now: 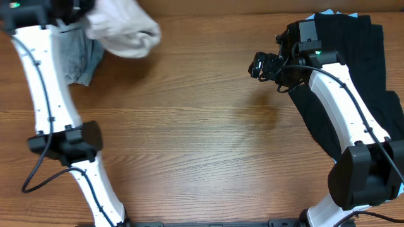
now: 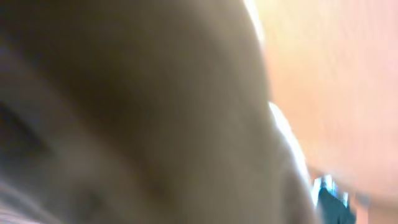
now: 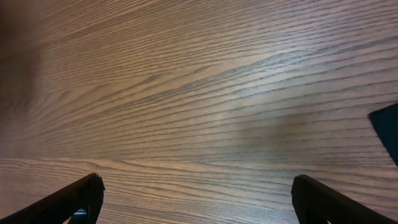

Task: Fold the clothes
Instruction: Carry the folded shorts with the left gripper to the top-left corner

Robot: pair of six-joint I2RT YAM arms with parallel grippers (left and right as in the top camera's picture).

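Note:
The beige khaki shorts (image 1: 124,33) hang bunched at the table's far left, held up by my left gripper (image 1: 81,14), whose fingers are hidden in the cloth. The left wrist view is filled with blurred beige fabric (image 2: 137,112). Faded denim shorts (image 1: 83,55) lie under the left arm. Black garments (image 1: 356,57) are piled at the far right, with a sky-blue garment's edge (image 1: 326,12) showing behind them. My right gripper (image 1: 259,65) is open and empty over bare wood, just left of the black pile; its fingers (image 3: 199,199) frame only the tabletop.
The wooden table (image 1: 202,139) stretches between the two arms. A dark cloth corner (image 3: 387,127) shows at the right edge of the right wrist view. The right arm lies over the black pile.

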